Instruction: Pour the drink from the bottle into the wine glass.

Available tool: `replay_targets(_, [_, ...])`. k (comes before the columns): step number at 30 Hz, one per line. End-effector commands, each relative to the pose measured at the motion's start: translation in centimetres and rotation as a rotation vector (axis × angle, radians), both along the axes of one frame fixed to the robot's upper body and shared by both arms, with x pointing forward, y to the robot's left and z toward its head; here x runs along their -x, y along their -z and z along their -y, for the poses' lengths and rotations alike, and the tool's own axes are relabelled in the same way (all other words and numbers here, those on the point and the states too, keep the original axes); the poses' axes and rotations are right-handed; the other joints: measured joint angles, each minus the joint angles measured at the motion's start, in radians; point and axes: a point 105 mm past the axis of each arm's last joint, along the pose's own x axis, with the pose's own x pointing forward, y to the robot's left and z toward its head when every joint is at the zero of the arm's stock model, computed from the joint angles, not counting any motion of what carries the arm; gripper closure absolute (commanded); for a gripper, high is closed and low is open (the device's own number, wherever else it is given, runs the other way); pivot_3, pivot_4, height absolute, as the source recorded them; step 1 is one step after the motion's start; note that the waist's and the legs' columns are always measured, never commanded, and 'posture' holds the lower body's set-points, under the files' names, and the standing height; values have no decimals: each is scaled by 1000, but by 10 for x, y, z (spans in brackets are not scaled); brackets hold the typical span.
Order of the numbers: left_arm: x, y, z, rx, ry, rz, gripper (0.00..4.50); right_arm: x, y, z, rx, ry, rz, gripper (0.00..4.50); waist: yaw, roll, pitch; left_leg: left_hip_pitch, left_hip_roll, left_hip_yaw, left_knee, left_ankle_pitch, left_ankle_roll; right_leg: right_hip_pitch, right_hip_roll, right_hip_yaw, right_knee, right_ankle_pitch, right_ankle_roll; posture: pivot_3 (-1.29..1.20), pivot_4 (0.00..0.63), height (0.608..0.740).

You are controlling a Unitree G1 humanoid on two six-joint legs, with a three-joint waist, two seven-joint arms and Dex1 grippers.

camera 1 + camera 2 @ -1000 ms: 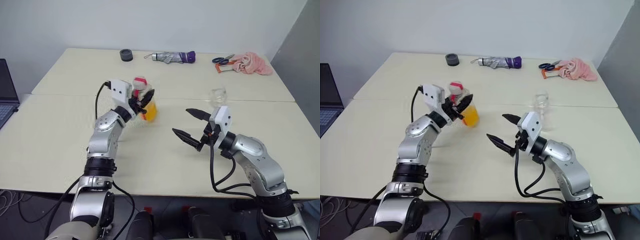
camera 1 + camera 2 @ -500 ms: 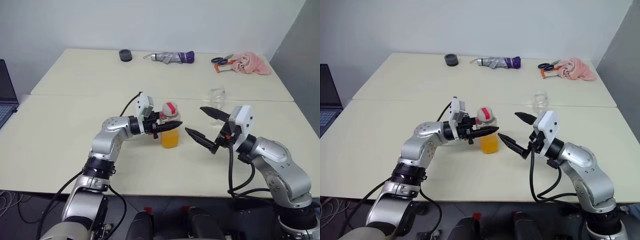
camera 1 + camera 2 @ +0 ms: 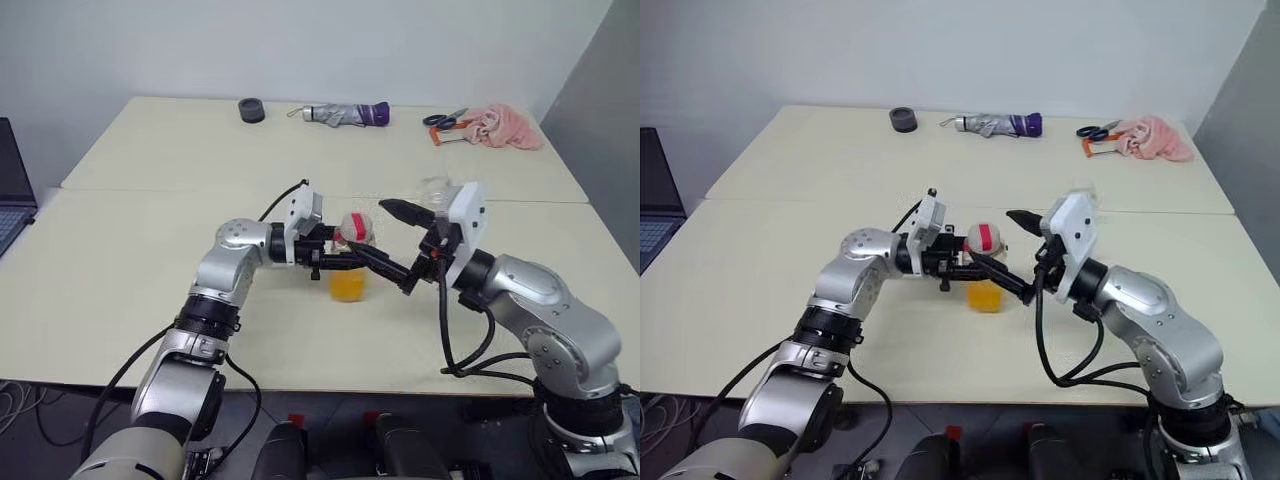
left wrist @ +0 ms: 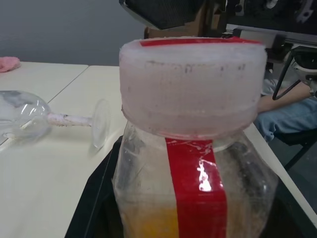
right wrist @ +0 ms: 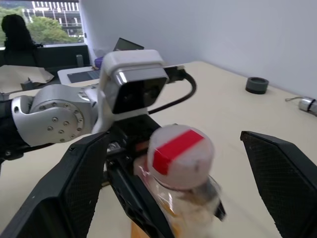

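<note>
At the middle of the near table, my left gripper (image 3: 343, 260) is shut on the bottle (image 3: 349, 262), reaching in level from the left. The bottle is upright, clear with a red label strip (image 4: 195, 183), and its red-and-white cap (image 5: 181, 155) is on. The orange drink (image 3: 348, 286) fills its lower part. My right gripper (image 3: 368, 228) is open, with one finger on either side of the cap and not touching it. The wine glass (image 3: 434, 189) lies on its side behind my right wrist, partly hidden; its stem and foot (image 4: 99, 124) are visible in the left wrist view.
On the far table lie a dark tape roll (image 3: 252, 110), a folded umbrella (image 3: 346, 115), scissors (image 3: 444, 120) and a pink cloth (image 3: 506, 129). A laptop (image 3: 12, 190) sits at the left edge. A seam (image 3: 150, 190) runs between the two tables.
My left gripper carried the bottle to the right toward the table's middle and turned to point right. My right gripper rose and closed in until its open fingers flank the cap.
</note>
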Motion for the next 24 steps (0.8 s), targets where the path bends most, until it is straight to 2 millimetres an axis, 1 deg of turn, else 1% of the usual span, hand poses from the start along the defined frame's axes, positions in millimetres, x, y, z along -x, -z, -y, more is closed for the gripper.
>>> replay_targets(1, [0, -14, 4, 16, 17, 76, 2614, -5, -6, -7, 6, 11, 40, 0, 0, 0, 0, 0, 0, 0, 0, 0, 0, 0, 0, 0, 0, 0, 0, 0, 150, 740])
replay_targets(10, [-1, -13, 2, 10, -3, 93, 2633, -13, -5, -19, -10, 16, 41, 0, 0, 0, 0, 0, 0, 0, 0, 0, 0, 0, 0, 0, 0, 0, 0, 0, 150, 740])
replay_targets(12, [-2, -13, 1, 11, -7, 94, 2636, -13, -5, -20, -12, 17, 40, 406, 0, 0, 0, 0, 0, 0, 0, 0, 0, 0, 0, 0, 0, 0, 0, 0, 150, 740])
replay_targets(13, [-2, -13, 1, 11, -8, 95, 2644, -14, -5, -20, -17, 20, 40, 679, 0, 0, 0, 0, 0, 0, 0, 0, 0, 0, 0, 0, 0, 0, 0, 0, 150, 740])
replay_targets(17, [0, -13, 1, 10, -2, 98, 2651, -14, -4, -21, -22, 5, 42, 2017, 0, 0, 0, 0, 0, 0, 0, 0, 0, 0, 0, 0, 0, 0, 0, 0, 150, 740])
replay_targets(18, [0, -13, 1, 11, 1, 100, 2652, -13, -3, -21, -20, -1, 39, 2446, 0, 0, 0, 0, 0, 0, 0, 0, 0, 0, 0, 0, 0, 0, 0, 0, 150, 740])
replay_targets(19, [1, -13, 1, 11, 6, 102, 2655, -13, -1, -21, -13, -16, 41, 2581, 0, 0, 0, 0, 0, 0, 0, 0, 0, 0, 0, 0, 0, 0, 0, 0, 150, 740])
replay_targets(21, [3, -15, 1, 18, 19, 96, 2658, -8, 0, -24, -4, -89, 48, 2575, 0, 0, 0, 0, 0, 0, 0, 0, 0, 0, 0, 0, 0, 0, 0, 0, 150, 740])
replay_targets(23, [5, -15, 1, 14, 30, 93, 2659, -3, 0, -25, 17, -192, 66, 2575, 0, 0, 0, 0, 0, 0, 0, 0, 0, 0, 0, 0, 0, 0, 0, 0, 150, 740])
replay_targets(24, [6, -14, 1, 10, 37, 89, 2660, 1, 1, -25, 53, -266, 81, 2575, 0, 0, 0, 0, 0, 0, 0, 0, 0, 0, 0, 0, 0, 0, 0, 0, 150, 740])
